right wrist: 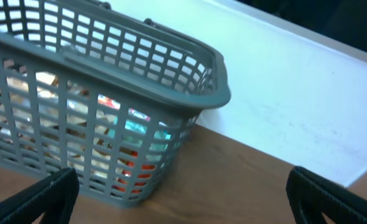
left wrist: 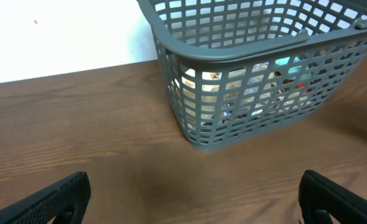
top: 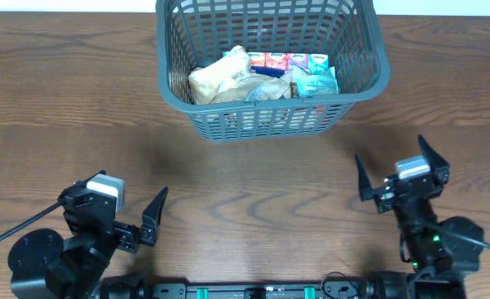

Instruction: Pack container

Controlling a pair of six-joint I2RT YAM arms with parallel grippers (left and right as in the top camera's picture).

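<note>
The container (top: pixel 369 83) is a large dark grey lattice basket at the table's far middle. It holds beige bags (top: pixel 220 79), a teal packet (top: pixel 318 83) and a row of small colourful boxes (top: pixel 288 60). It also shows in the left wrist view (left wrist: pixel 233 56) and the right wrist view (right wrist: pixel 171 106). My left gripper (top: pixel 134 212) is open and empty near the front left, well short of the basket. My right gripper (top: pixel 394 170) is open and empty at the front right, below the basket's right corner.
The dark wooden table (top: pixel 253 183) runs between the grippers and the basket. A white wall (right wrist: pixel 295 106) rises behind the table's far edge.
</note>
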